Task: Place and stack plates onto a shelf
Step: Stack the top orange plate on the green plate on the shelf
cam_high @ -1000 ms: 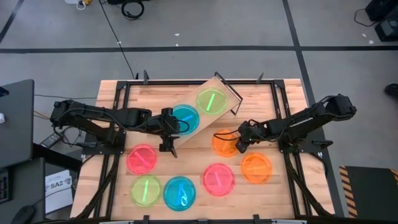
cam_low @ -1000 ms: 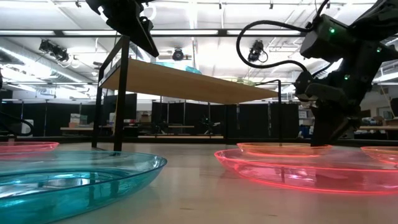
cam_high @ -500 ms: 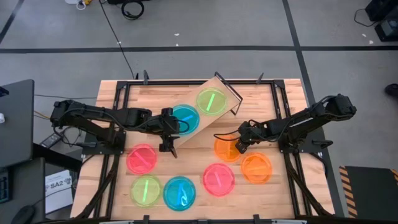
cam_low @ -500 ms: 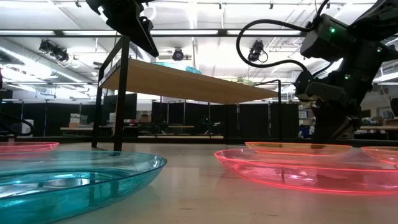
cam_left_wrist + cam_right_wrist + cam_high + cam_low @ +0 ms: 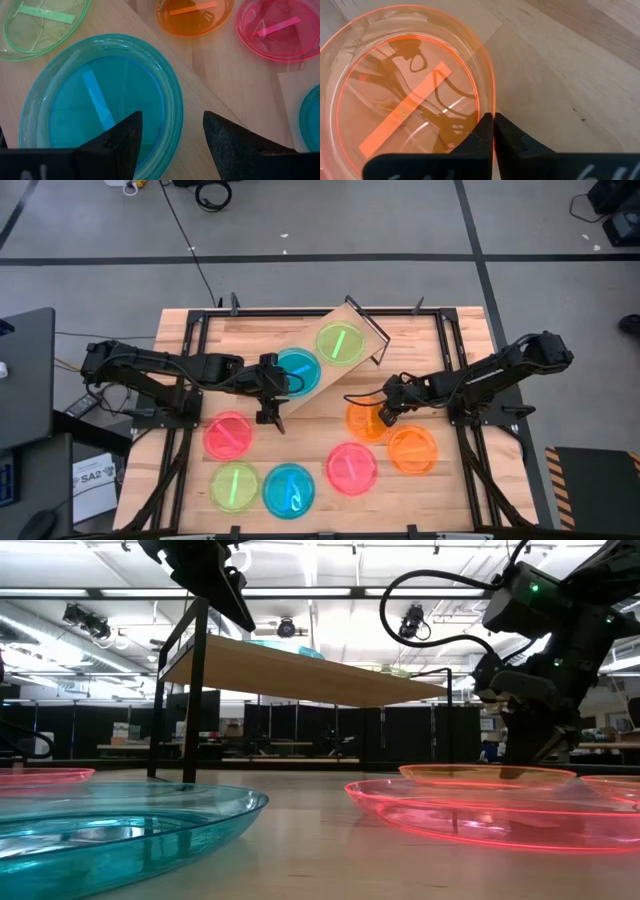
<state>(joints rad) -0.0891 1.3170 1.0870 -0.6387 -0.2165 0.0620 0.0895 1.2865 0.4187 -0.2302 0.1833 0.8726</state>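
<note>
The shelf (image 5: 330,375) stands askew at the table's far middle, with a blue plate (image 5: 297,368) and a green plate (image 5: 338,342) lying on it. My left gripper (image 5: 172,137) hovers open above the blue plate's (image 5: 100,100) rim at the shelf's near edge. My right gripper (image 5: 385,416) is shut on an orange plate (image 5: 360,420) that lies on the table just near of the shelf. Several more plates lie flat on the table: pink (image 5: 228,435), green (image 5: 235,485), blue (image 5: 289,490), pink (image 5: 351,468) and orange (image 5: 412,449). My right gripper pinches the orange plate's rim (image 5: 491,107) on the side toward the table's right edge, one finger (image 5: 479,136) inside the plate and the other (image 5: 510,136) outside. The fingers slant down from the right. The plate (image 5: 485,777) sits low on the table.
The slatted tabletop (image 5: 440,350) has bare wood to the right of the shelf and along its far edge. The shelf's black wire legs (image 5: 195,690) stand at its ends. The second orange plate lies close to my right arm, on its near side.
My right gripper has shut its fingers on the orange plate's rim without moving away. The plate has shifted a little toward the gripper.
</note>
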